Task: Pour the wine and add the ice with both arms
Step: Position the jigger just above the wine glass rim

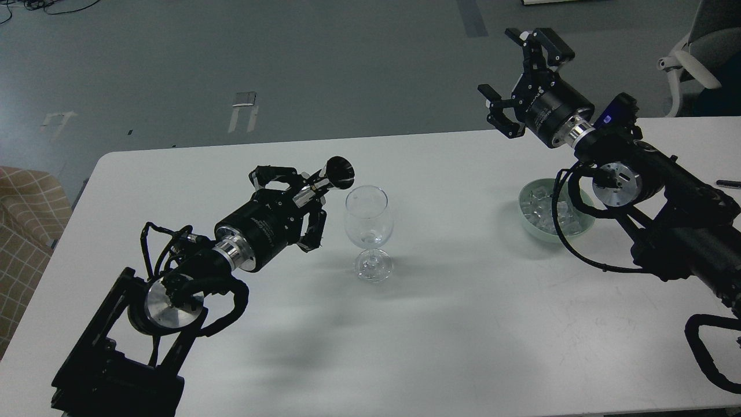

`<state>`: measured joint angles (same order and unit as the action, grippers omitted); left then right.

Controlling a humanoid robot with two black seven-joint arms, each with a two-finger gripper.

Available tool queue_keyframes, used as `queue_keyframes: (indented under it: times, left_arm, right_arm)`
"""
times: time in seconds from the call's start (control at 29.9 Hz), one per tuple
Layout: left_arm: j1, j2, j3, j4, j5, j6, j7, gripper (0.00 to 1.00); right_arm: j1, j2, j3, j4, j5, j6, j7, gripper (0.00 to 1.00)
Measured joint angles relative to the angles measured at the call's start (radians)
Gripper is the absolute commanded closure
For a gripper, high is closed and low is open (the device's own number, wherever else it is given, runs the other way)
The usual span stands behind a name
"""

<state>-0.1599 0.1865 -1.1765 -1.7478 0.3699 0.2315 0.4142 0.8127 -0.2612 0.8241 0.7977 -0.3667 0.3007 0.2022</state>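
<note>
- The left gripper (301, 200) has its fingers closed around a dark, slim object whose flared round end (340, 172) points toward the glass; it looks like a bottle neck and mouth, but the body is hidden in the claw, so I cannot tell for certain.
- That flared end sits just beside the upper left rim of the wine glass (369, 223) and slightly above it; whether they touch cannot be told.
- The wine glass stands upright on the white table (451, 324), near the table's middle, and looks clear all the way down the bowl.
- The right gripper (515, 75) hangs raised over the table's far edge, fingers spread wide with nothing between them.
- The ice (541, 208) lies as clear cubes in a pale green bowl (529, 229) on the right side of the table, well apart from the glass (the right arm's wrist and a looped black cable cross in front of the bowl's right half).
- The right gripper is beyond the bowl and higher, not over it.
- A grey office chair (694, 63) stands off the table's far right corner.
</note>
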Motion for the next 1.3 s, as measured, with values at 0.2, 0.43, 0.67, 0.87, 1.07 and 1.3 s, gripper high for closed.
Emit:
queue_keyframes:
  times: [0.2, 0.43, 0.67, 0.87, 1.07, 1.3]
  left_arm:
    - [0.002, 0.001, 0.016, -0.001, 0.054, -0.004, 0.000, 0.87]
    - [0.003, -0.001, 0.049, -0.013, 0.090, -0.005, -0.001, 0.87]
    - [-0.005, 0.000, 0.059, -0.013, 0.129, -0.006, -0.003, 0.86]
    - [-0.005, 0.000, 0.069, -0.013, 0.183, -0.010, -0.003, 0.86]
    - [-0.005, 0.000, 0.071, -0.013, 0.234, -0.012, -0.003, 0.86]
    - [-0.009, 0.005, 0.072, -0.013, 0.286, -0.012, -0.003, 0.86]
  right_arm:
    - [0.000, 0.003, 0.001, 0.000, 0.000, 0.000, 0.000, 0.00]
    - [0.000, 0.005, 0.001, -0.002, 0.000, 0.000, 0.000, 0.00]
    - [-0.001, 0.005, 0.001, -0.002, 0.000, 0.000, 0.000, 0.00]
    - [-0.004, 0.005, 0.000, -0.002, 0.000, 0.000, 0.000, 0.00]
    - [-0.006, 0.006, 0.000, -0.002, 0.000, 0.001, 0.000, 0.00]
    - [-0.003, 0.018, 0.000, -0.002, -0.002, 0.002, 0.000, 0.00]
